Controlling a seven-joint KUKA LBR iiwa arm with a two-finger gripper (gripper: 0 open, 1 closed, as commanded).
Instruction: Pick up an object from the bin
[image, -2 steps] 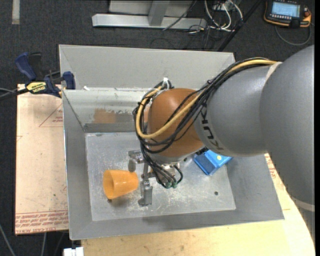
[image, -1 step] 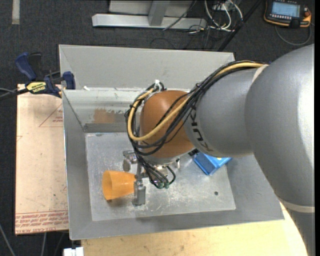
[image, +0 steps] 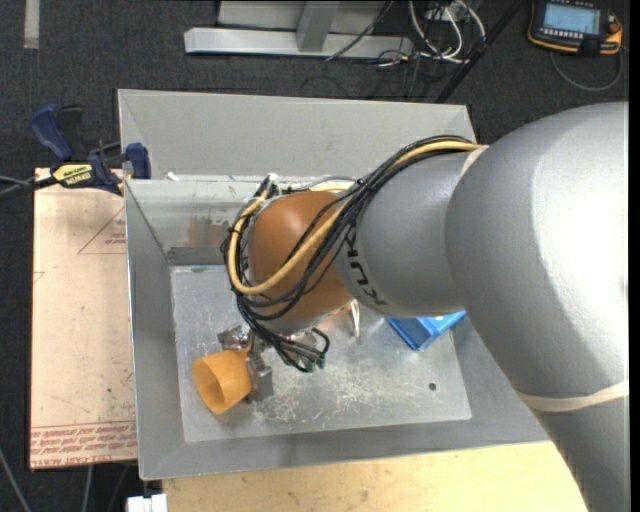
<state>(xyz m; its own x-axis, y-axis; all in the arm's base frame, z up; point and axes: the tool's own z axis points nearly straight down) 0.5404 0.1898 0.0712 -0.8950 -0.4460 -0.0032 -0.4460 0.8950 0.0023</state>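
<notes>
**A:** Where is the gripper (image: 256, 366) at this moment?

**B:** It is low in the near left part of the bin (image: 300, 130), close above the floor. Most of it is hidden by the round orange cover (image: 295, 250) on the wrist and by the black and yellow cables (image: 248, 285) that loop around this cover. I see only some small grey metal parts under the cover.

**A:** Does it hold anything?

**B:** I cannot tell. How wide the gripper is spread is not visible, because the cover and cables stand in front of it. Just beside it on the left lies an orange cup (image: 220, 382), on its side, with the mouth turned to the near left. The right end of the cup meets the grey metal parts, but I cannot say whether it is gripped or only beside them.

**A:** What else lies in the bin?

**B:** One blue thing (image: 428, 328) at the right side of the floor. The thick grey arm (image: 520, 250) covers its far part, so only a corner shows and I cannot name its kind. The arm also covers the far right part of the floor. Between the cover and the blue thing stands something pale and thin, too unclear to name
</notes>
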